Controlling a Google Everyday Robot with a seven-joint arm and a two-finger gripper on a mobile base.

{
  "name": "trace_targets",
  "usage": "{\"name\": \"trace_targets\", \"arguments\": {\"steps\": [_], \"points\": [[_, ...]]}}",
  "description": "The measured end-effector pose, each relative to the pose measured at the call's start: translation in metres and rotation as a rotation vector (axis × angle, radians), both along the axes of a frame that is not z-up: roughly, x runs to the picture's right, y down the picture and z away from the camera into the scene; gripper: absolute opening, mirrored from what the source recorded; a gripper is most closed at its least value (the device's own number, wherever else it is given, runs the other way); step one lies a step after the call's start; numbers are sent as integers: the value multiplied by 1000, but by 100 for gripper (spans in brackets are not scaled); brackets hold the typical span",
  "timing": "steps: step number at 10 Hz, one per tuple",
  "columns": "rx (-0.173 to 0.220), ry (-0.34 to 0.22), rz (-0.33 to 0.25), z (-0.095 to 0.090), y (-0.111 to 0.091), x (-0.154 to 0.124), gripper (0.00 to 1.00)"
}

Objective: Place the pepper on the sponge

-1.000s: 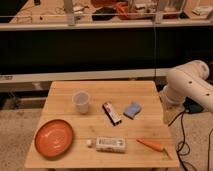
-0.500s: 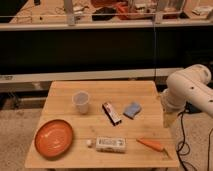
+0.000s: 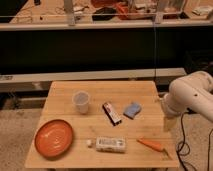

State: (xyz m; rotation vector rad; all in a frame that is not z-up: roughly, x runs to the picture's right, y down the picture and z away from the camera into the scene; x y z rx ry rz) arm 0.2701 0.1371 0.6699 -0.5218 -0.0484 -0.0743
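The pepper (image 3: 151,144), a slim orange tapered piece, lies near the front right corner of the wooden table (image 3: 100,90). The light-blue sponge (image 3: 132,109) rests right of the table's centre, a hand's length behind the pepper and apart from it. My white arm (image 3: 192,95) bulges in from the right. Its gripper (image 3: 167,123) hangs at the table's right edge, level with the sponge and to the right of it, above and behind the pepper. Nothing shows in the gripper.
A dark bar with a white stripe (image 3: 112,113) lies just left of the sponge. A pale cup (image 3: 81,102) stands at centre left, an orange plate (image 3: 53,138) at front left, a white bottle on its side at front centre. A black cable (image 3: 181,145) hangs off the right.
The arm has sunk a little lower at the table's right edge, with the gripper dropping slightly. The pepper, the sponge and the other items have not moved.
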Motion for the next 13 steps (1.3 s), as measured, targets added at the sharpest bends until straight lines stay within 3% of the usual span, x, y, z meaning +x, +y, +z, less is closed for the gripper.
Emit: {"name": "trace_targets", "arguments": {"steps": [2,10,13], "points": [[1,-20,-8,0,3,-5,80],[-37,-95,-23,32,72,-15,80],[-51,-117,-10,40,87,-15,80]]}}
